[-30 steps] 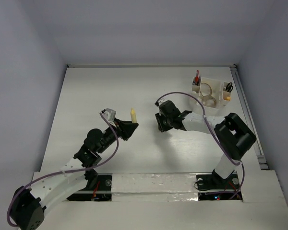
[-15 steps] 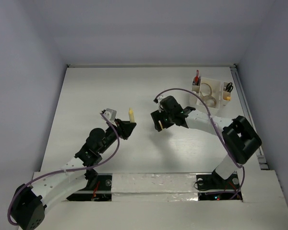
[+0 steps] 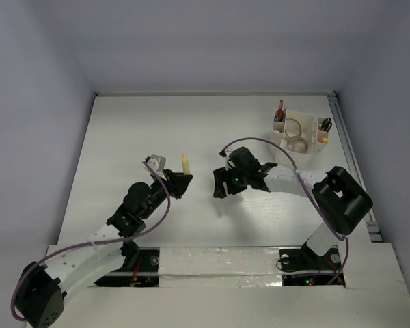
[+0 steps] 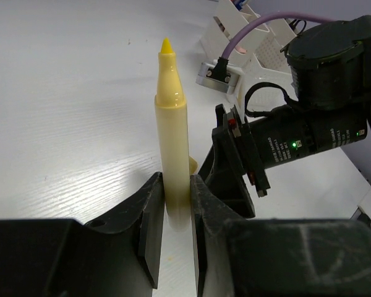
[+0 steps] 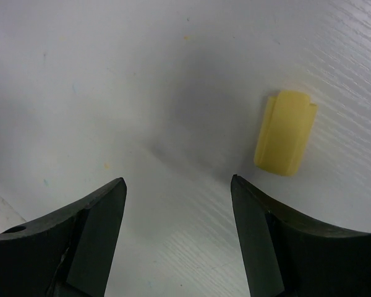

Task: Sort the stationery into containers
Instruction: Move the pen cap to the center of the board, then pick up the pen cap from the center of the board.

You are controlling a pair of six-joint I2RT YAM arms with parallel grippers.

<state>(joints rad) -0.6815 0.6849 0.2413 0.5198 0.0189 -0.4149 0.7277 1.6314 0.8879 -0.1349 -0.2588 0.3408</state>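
White table in front of us, pale with a fine streaky grain across the top. Over at the far right stands the small white organiser, flat on the surface and close to the right edge. Towards the middle, a stubby yellow cap lies on its side on bare tabletop, well apart from the organiser. A metal rail runs along the right edge, and two arm bases stand at the near edge.

left gripper pinched on yellow marker, right gripper jaws wide apart, both extended inward
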